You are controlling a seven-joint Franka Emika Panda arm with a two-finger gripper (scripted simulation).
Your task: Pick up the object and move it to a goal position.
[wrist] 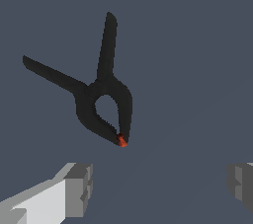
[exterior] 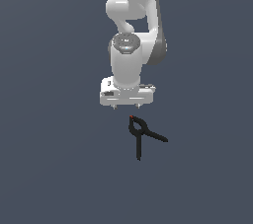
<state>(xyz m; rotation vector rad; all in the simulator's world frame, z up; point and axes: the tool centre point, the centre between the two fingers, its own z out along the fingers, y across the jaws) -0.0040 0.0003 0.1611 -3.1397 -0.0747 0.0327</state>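
- Since the spring clamp [exterior: 142,133] lies untouched on the dark worktop [exterior: 49,168], no part of the pick-up looks done: the grasp, the lift and the carry to the goal are all left.
- No goal marker is in sight.
- From the exterior view the arm hangs straight down, its pincer [exterior: 126,106] just beyond the clamp's red-tipped head.
- On the wrist view the pincer's fingers [wrist: 79,188] stand spread wide, pinching nothing, with the clamp lying clear of them.

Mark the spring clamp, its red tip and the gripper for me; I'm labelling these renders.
spring clamp [wrist: 99,92]: wrist view, on the joint where the handles meet the head.
red tip [wrist: 121,141]: wrist view, on the small red end.
gripper [exterior: 126,106]: exterior view, midway between the short fingertips.
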